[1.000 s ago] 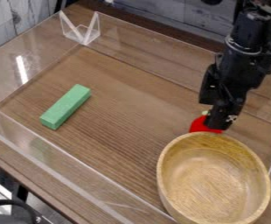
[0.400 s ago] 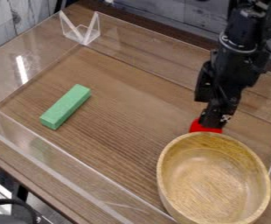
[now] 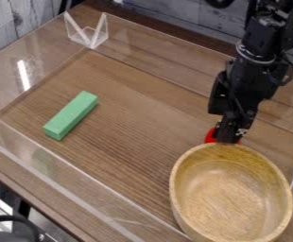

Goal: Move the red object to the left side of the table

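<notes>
The red object (image 3: 216,133) is lying on the table (image 3: 149,104) at the right side, and only a small part of it is showing, because my pincer (image 3: 230,130) is hanging directly over it and is covering most of it. It is sitting just beside the rim of the wooden bowl (image 3: 232,195), at about twelve o'clock from the bowl's middle. I cannot tell whether it is touching the rim.

My pincer is pointing straight down with its fingers spread wide apart, and they are not closing on anything. Whether the tips are already standing on both sides of the toy, I cannot tell from this angle.

So, in my judgement, the task is only beginning. Nothing is being carried, and the toy is still resting on the wrong side. The grasp, the lift and the whole travel across the table are all waiting to be done.

From the toy, the left side is lying toward nine o'clock. The green block (image 3: 71,114) is resting there, well apart from the toy, and open wood is showing around it, so I am judging that there is room for setting the toy down.
</notes>
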{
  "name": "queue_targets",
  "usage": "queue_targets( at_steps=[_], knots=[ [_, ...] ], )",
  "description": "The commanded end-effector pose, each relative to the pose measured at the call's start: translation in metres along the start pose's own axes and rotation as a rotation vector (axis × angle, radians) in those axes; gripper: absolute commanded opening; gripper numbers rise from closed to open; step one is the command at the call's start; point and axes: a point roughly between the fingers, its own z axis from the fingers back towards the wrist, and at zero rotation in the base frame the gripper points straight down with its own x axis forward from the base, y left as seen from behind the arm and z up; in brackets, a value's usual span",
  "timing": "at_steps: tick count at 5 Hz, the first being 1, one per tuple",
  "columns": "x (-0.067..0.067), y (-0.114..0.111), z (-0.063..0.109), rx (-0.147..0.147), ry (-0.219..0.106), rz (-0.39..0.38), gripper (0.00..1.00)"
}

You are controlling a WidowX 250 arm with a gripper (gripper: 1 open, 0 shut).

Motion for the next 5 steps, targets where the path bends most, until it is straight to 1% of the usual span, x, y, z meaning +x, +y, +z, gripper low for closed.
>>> queue_targets(
  at_steps=[1, 3, 5],
  knots=[
    [0.007, 0.011, 0.009, 0.057, -0.053, 0.001, 1.0],
    [0.013, 0.018, 0.009, 0.106, -0.092, 0.02, 1.0],
    [0.021, 0.026, 0.007, 0.148, -0.133, 0.027, 1.0]
  ],
)
